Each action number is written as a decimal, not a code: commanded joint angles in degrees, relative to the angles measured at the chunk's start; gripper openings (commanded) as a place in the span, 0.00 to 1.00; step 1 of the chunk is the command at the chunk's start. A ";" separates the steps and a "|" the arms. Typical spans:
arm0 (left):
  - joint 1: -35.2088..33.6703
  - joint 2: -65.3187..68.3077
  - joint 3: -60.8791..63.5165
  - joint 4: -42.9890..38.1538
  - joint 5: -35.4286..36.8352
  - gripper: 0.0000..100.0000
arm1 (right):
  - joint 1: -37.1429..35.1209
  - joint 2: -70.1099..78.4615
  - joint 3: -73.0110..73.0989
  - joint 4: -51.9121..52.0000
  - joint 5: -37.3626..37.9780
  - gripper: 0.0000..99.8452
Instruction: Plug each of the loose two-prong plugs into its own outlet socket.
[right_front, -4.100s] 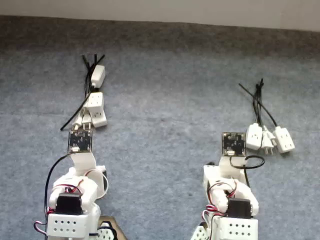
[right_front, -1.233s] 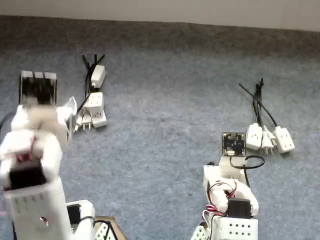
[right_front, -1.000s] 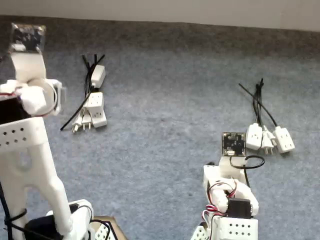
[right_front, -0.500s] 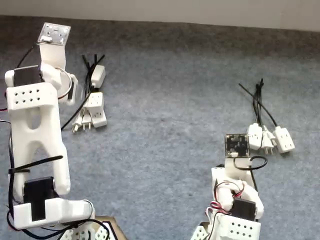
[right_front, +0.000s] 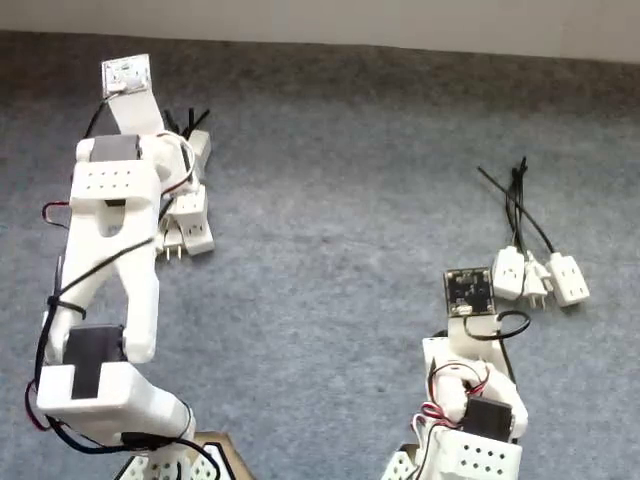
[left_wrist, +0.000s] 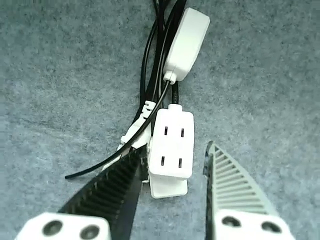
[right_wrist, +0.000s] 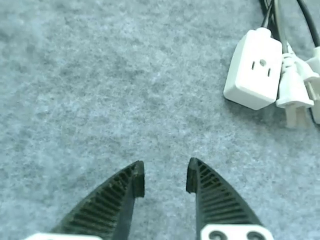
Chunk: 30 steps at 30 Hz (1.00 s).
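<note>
Two-prong plugs lie unplugged in two bundles on the grey bench (right_front: 330, 150). In the high view the left plug (right_front: 172, 243) is at about ten o'clock and the right plug (right_front: 537, 280) at about three o'clock, each lying against white sockets.

The left arm (right_front: 110, 230) is stretched far out toward eleven o'clock, with its wrist bent down over the left bundle. The right arm (right_front: 470, 400) is folded low at five o'clock, and the right bundle lies at one o'clock from its base.

The left pincer (left_wrist: 174, 150) is partly open and grips nothing, with one finger on either side of the left socket (left_wrist: 171, 135). I cannot tell whether a finger touches the socket. The right pincer (right_wrist: 165, 175) is also parted and empty, over bare bench and well short of the right socket (right_wrist: 251, 75).

The sockets look like light, rigid, smooth plastic blocks that will probably skid when a plug is pushed in, so one pincer should pin the block. The plugs seem just as light and hard. The best hold is likely across the flat sides of the moulded body, behind the blades.

The black cords (left_wrist: 149, 75) look springy and tangled, so they may tug a lifted plug off line. The prongs (right_wrist: 295, 117) are thin metal and could bend if they are pinched or driven in crooked.
</note>
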<state>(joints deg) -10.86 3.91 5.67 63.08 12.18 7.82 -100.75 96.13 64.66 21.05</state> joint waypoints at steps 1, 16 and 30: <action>0.48 0.31 -0.13 -2.81 1.58 0.20 | 0.75 0.31 7.43 0.04 1.41 0.15; 3.47 7.25 2.95 -10.20 5.36 0.19 | 0.84 0.31 7.43 0.04 1.49 0.15; 0.92 5.23 1.19 -5.63 5.63 0.19 | 0.92 0.31 7.43 0.04 1.49 0.15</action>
<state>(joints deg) -9.01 12.35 8.75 54.46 17.27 8.09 -100.75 96.13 64.66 21.05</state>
